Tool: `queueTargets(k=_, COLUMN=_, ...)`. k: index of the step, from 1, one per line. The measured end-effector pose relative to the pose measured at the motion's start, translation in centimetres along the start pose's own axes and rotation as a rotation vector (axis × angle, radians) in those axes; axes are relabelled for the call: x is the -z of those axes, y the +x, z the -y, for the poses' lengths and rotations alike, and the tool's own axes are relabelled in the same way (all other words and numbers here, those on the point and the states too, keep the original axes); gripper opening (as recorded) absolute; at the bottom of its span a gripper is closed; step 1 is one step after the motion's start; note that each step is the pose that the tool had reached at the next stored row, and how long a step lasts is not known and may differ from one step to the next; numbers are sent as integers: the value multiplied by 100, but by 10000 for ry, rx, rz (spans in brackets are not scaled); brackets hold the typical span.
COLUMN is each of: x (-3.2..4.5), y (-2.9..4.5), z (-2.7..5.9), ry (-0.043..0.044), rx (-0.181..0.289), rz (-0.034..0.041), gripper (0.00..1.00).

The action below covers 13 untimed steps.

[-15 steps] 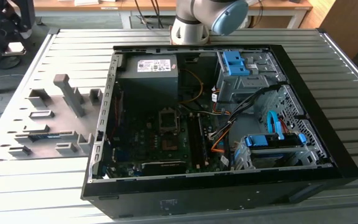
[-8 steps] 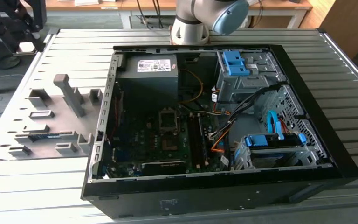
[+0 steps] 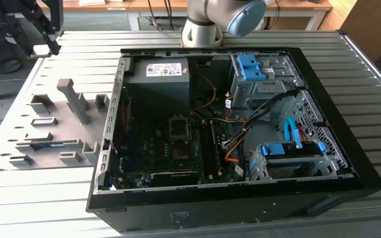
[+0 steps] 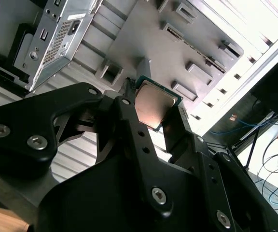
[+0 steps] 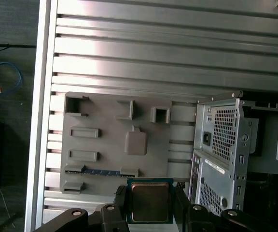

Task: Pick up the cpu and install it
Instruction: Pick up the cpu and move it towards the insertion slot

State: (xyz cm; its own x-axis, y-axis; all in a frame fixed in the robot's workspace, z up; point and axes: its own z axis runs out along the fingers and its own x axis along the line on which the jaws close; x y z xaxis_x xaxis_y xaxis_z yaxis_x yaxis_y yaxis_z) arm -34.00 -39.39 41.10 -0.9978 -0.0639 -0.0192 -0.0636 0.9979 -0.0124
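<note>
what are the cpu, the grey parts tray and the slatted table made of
cpu: looks like a dull silver-grey metal lid with a soft sheen, on a thin green board that shows at its edge.
grey parts tray: matte, even grey with moulded pockets; probably plastic, perhaps printed.
table: bright ribbed slats that catch the light; likely bare aluminium profile.

Exterior view: even, soft daylight; tabletop (image 3: 376, 144) slats bright w/ mild sheen, computer case (image 3: 243, 208) interior dim, shadowy. Second wrist view: slats blown out by glare, fingers (image 4: 139, 145) near-black. First wrist view: streaky reflections on slats, cpu (image 5: 149, 203) face glints warm.
</note>
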Motion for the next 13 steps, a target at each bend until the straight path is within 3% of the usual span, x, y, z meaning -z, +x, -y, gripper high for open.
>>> queueTargets(k=13, x=-7, y=-268, z=17, ry=1, rx=-1, rz=-2, gripper=47)
